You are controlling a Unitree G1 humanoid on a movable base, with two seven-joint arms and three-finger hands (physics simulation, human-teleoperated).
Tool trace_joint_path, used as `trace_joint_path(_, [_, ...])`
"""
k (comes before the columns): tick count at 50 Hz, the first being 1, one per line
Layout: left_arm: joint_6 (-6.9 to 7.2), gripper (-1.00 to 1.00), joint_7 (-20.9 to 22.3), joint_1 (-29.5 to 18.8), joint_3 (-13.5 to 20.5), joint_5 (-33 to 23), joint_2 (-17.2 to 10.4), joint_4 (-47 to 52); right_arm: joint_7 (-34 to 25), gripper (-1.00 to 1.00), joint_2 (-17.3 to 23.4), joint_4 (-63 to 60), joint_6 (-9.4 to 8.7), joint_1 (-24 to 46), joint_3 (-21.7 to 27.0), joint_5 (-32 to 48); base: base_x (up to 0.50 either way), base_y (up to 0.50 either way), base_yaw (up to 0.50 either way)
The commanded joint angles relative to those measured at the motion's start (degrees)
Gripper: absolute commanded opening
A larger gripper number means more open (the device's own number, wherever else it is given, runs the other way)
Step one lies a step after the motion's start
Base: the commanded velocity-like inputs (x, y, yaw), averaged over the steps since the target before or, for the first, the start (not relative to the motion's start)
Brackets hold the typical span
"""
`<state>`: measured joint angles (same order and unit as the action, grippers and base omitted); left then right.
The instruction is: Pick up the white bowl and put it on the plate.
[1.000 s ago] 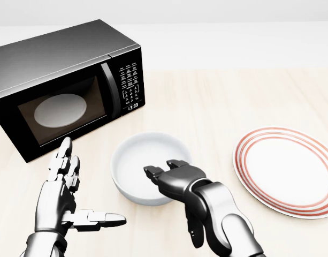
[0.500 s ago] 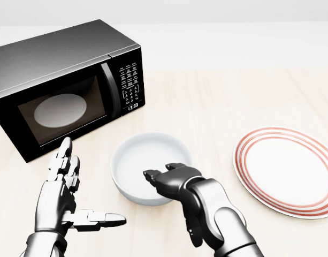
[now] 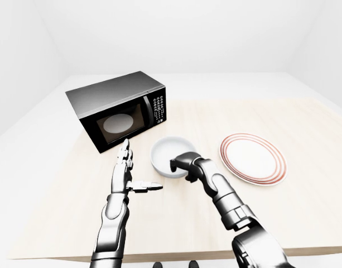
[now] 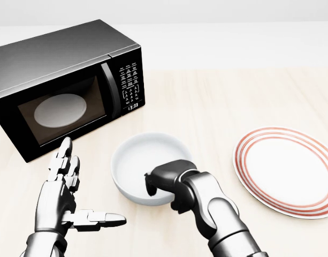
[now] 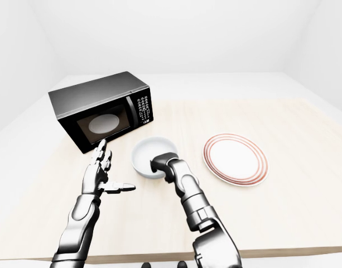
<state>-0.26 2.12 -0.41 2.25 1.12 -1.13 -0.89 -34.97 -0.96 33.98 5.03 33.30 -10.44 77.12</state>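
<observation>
The white bowl sits on the pale wooden table, just below the microwave's right end in the head view. My right hand comes up from the bottom edge, and its fingers are curled shut over the bowl's lower rim. To the right of the bowl lies the white plate with red rings, nothing on it. My left hand hovers to the left of the bowl, fingers stretched upward and thumb pointing right, clear of the bowl.
A black microwave with its door shut fills the upper left of the head view; a white turntable shows through its window. The table runs on to the right and above the plate, with its near edge at the bottom of the eye views.
My right hand has rolled over and curled its fingers down onto the bowl's lower rim. Bowl, plate and left hand have stayed where they were.
</observation>
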Motion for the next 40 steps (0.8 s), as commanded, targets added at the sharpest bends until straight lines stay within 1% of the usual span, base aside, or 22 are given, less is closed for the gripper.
trace_joint_path(1, [0.01,1.00,0.0,0.0,0.0,0.0,0.0,0.0,-0.6,-1.00,-0.2,2.0,-0.03,-0.8,-0.7,0.0,0.00,0.00,0.00])
trace_joint_path(10, [0.01,1.00,0.0,0.0,0.0,0.0,0.0,0.0,0.4,-1.00,-0.3,1.9,-0.03,-0.1,-0.5,-0.6,0.00,0.00,0.00])
trace_joint_path(13, [0.00,1.00,0.0,0.0,0.0,0.0,0.0,0.0,2.6,-1.00,-0.6,1.9,-0.03,0.9,-0.3,-1.1,0.00,0.00,0.00])
trace_joint_path(15, [0.00,1.00,0.0,0.0,0.0,0.0,0.0,0.0,3.0,-1.00,-0.9,0.9,-0.03,1.0,-0.2,-1.6,0.00,0.00,0.00])
trace_joint_path(16, [-0.01,1.00,0.0,0.0,0.0,0.0,0.0,0.0,5.0,-1.00,-1.1,0.7,-0.03,1.6,0.0,-1.7,0.00,0.00,0.00])
trace_joint_path(18, [0.01,1.00,0.0,0.0,0.0,0.0,0.0,0.0,5.8,-1.00,-1.4,-0.1,-0.03,2.2,0.4,-2.6,0.00,0.00,0.00])
trace_joint_path(19, [0.02,1.00,0.0,0.0,0.0,0.0,0.0,0.0,7.7,-1.00,-1.5,-0.4,-0.03,3.0,0.8,-2.9,0.00,0.00,0.00])
trace_joint_path(21, [0.01,1.00,0.0,0.0,0.0,0.0,0.0,0.0,9.5,-1.00,-1.5,-0.9,-0.03,4.2,1.4,-3.9,0.00,0.00,0.00])
trace_joint_path(30, [0.01,1.00,0.0,0.0,0.0,0.0,0.0,0.0,15.0,-1.00,-0.9,-2.5,-0.03,5.5,1.9,-6.5,0.00,0.00,0.00])
trace_joint_path(40, [0.00,1.00,0.0,0.0,0.0,0.0,0.0,0.0,14.4,-1.00,-0.9,-7.0,-0.03,2.9,1.5,-6.8,0.00,0.00,0.00])
